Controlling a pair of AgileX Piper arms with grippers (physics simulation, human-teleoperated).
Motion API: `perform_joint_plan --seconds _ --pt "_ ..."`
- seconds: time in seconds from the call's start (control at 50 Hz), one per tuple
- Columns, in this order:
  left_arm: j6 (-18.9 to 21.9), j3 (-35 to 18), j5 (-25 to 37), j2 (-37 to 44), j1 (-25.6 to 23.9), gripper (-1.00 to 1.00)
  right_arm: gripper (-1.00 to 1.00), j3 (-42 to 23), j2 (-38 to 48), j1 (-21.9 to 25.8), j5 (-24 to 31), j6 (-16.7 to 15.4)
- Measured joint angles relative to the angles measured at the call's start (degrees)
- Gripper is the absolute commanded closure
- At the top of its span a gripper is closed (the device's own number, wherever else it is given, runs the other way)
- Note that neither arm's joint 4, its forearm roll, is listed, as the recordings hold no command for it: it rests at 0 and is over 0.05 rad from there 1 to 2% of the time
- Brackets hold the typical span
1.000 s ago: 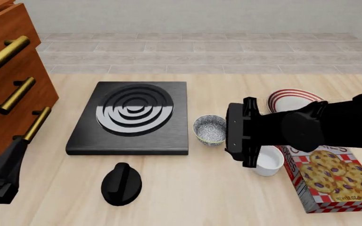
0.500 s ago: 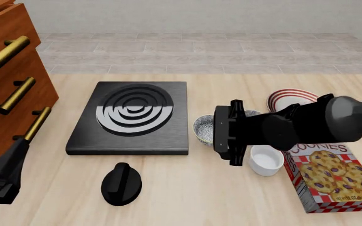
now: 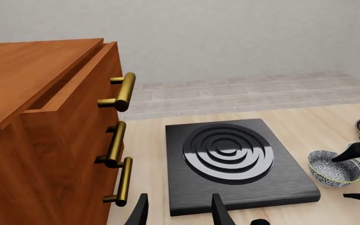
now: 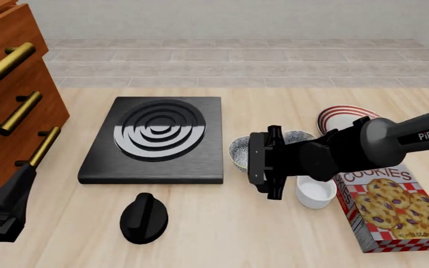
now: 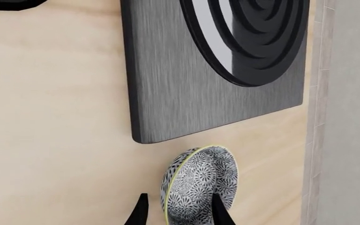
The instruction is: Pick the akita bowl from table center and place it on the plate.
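**Closing in on the akita bowl beside the stove plate**

Reaching leftward across the wooden surface point(image 4: 222, 223), the right tool point(image 4: 258, 162) has moved steadily over the last second, from a spot above the small white bowl point(image 4: 315, 191) to the near edge of the akita bowl point(image 4: 238, 153). In the front view its black body now hides most of that bowl, where earlier the speckled inside showed in full. In the right wrist view the two fingertips point(image 5: 142, 211) stand narrowly apart, and the bowl's patterned wall and pale rim sit between and just ahead of them. Whether they touch the rim cannot be told; nothing is gripped yet.

The akita bowl rests on the surface, just to the right of the black stove plate point(image 4: 155, 139) and unmoved from a second ago. A second patterned bowl point(image 4: 298, 135) peeks out behind the arm. The plate point(image 4: 343, 116), white with red rings, lies farther back and to the right, partly hidden. A cookie box point(image 4: 393, 209) sits at the near right, a black knob point(image 4: 143, 218) at the near left.

The left tool point(image 3: 178, 213) waits beside the wooden drawers point(image 3: 42, 140), fingers parted and holding nothing.

Judging by this, the approach is nearly done; the grasp, lift and carry to the plate remain.
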Motion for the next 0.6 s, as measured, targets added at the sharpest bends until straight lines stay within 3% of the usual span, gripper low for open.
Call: perform_joint_plan --seconds 0.34,0.36,0.6 --pt "0.0 0.0 -0.3 0.5 -0.1 -1.0 -1.0 0.0 0.6 0.4 0.2 0.5" --pt "0.0 0.0 -0.3 0.5 -0.1 -1.0 1.0 0.1 0.5 0.4 0.1 0.4" --pt "0.0 0.0 -0.2 0.5 -0.3 -1.0 1.0 1.1 0.8 0.8 -1.4 -1.0"
